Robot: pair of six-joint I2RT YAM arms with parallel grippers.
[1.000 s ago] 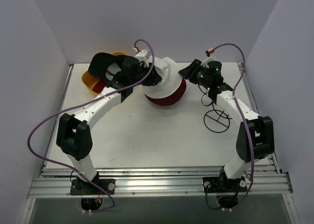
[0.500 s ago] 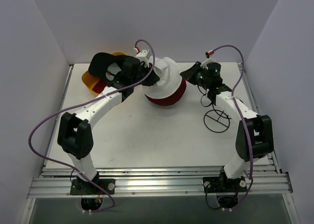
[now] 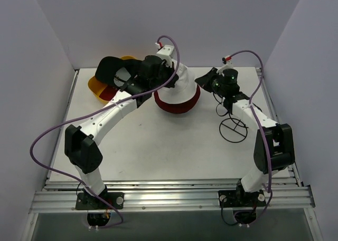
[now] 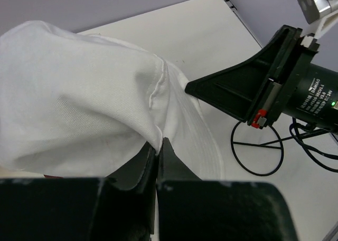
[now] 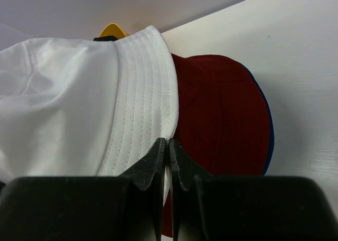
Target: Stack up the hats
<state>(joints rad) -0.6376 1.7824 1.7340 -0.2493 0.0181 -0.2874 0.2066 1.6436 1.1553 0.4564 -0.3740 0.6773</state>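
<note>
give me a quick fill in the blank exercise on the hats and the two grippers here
1. The right gripper pinches the ____ of the white hat.
2. The white hat lies on the maroon hat, and a thin ____ edge shows beneath the maroon one.
3. The black cap rests on a basket coloured ____.
4. The left gripper is ____ on a fold of the white hat.

Missing words: brim; blue; yellow; shut

Pinched in the left hand (image 4: pixel 158 146), the white hat (image 3: pixel 179 85) shows plain cloth with stitched rows round its brim. Beneath lie a maroon hat (image 3: pixel 179 106) and a blue hat (image 5: pixel 270 133). Beyond: black cap (image 3: pixel 108 67), yellow basket (image 3: pixel 94 87), black frame (image 3: pixel 233 129), white counter (image 3: pixel 158 146).
</note>
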